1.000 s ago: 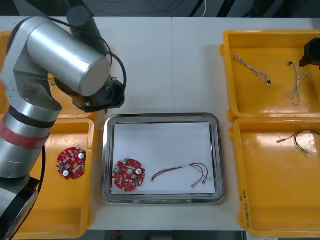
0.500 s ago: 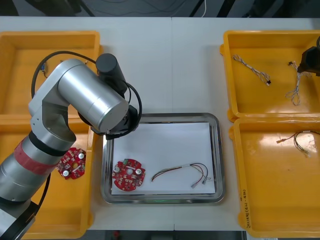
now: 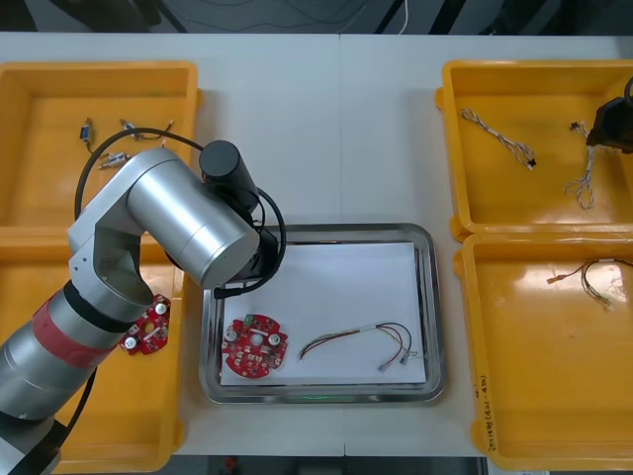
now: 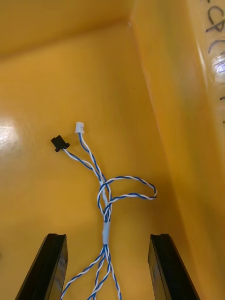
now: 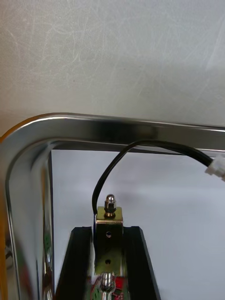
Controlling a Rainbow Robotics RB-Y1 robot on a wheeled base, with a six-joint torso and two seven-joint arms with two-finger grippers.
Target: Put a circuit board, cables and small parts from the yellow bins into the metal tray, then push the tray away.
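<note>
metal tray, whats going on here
The left gripper, shut on a small metal part with a black cable, is above the far left corner of the metal tray. A red circuit board and a red and yellow cable lie in the tray. The right gripper hangs open over a blue and white cable in the far right yellow bin.

A light table [image 3: 326, 129], a thin seam running back to its far edge, carried four rectangular yellow plastic bins and one tray. Two bins stood end to end along the left edge, the far left bin [image 3: 99, 68] and the near left bin [image 3: 129, 416]. The far right bin [image 3: 514, 203] and the near right bin [image 3: 539, 386] lined the right edge. A shiny rectangular metal tray [image 3: 432, 317], white inside, lay between the two near bins, close to the near edge.
</note>
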